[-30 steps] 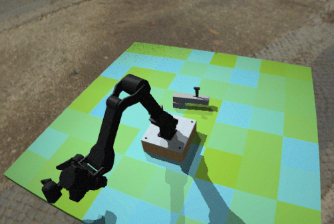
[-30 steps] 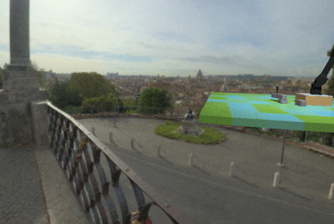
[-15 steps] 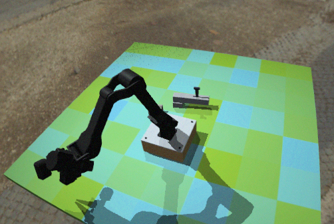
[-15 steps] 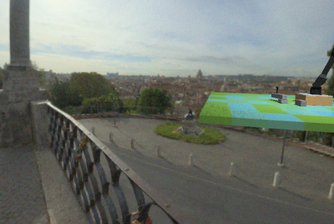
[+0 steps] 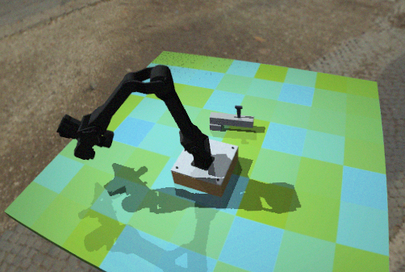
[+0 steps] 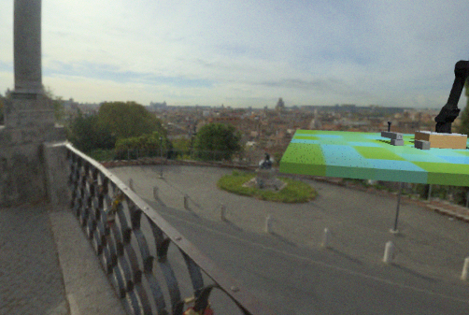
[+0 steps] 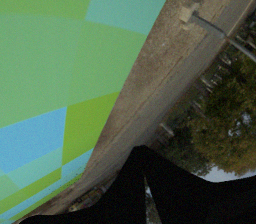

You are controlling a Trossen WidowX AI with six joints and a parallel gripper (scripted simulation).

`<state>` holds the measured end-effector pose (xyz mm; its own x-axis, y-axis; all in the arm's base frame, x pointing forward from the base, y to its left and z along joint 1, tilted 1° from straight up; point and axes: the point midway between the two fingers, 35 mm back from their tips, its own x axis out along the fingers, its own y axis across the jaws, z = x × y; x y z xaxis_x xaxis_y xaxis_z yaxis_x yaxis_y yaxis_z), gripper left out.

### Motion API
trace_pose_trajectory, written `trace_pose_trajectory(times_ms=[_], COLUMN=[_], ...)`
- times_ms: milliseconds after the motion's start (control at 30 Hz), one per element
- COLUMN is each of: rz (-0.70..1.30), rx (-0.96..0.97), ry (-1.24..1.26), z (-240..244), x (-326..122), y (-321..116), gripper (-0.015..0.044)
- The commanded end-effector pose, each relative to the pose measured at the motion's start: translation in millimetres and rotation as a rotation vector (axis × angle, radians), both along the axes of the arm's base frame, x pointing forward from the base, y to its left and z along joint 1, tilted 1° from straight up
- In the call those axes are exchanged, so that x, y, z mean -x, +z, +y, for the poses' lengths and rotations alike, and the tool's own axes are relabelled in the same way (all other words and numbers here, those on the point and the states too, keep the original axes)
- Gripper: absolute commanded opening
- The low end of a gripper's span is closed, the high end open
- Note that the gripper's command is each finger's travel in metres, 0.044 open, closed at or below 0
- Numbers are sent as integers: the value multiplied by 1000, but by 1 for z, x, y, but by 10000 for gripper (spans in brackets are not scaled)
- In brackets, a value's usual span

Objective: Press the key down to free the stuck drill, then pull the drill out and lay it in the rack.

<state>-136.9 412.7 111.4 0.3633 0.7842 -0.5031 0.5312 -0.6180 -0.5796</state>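
Observation:
A long grey block (image 5: 231,120) lies beyond the arm's base, with a smaller grey piece under its left end in the top view. A dark T-shaped piece (image 5: 239,111) (image 6: 389,126) stands upright on top of the block. I cannot tell surely which parts are the key, the drill and the rack. My gripper (image 5: 85,151) (image 7: 139,151) is shut and empty, its black fingertips together in the wrist view. It hangs in the air at the left of the arm's base, far from the grey block, and is outside the exterior view.
The arm's base box (image 5: 194,183) (image 6: 441,140), brown with a white top, stands between the gripper and the long grey block. A small grey block (image 6: 422,145) shows beside it in the exterior view. The checkered table (image 5: 365,238) (image 6: 355,178) has a near left edge below the gripper.

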Motion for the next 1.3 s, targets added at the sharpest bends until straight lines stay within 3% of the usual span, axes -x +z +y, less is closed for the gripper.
trace_pose_trajectory(times_ms=[0, 333, 667, 933, 1267], rz=[92, 375, 685, 922, 1185], rx=[25, 18, -84, -290, -567], ry=[-183, -741, -1367, -1868, -2417], z=[5, -24, -127, -236, -357], x=[-64, -237, -375, -436, -445], y=[-8, -17, -23, -21, -17], gripper=[0, 0, 0, 0, 0])
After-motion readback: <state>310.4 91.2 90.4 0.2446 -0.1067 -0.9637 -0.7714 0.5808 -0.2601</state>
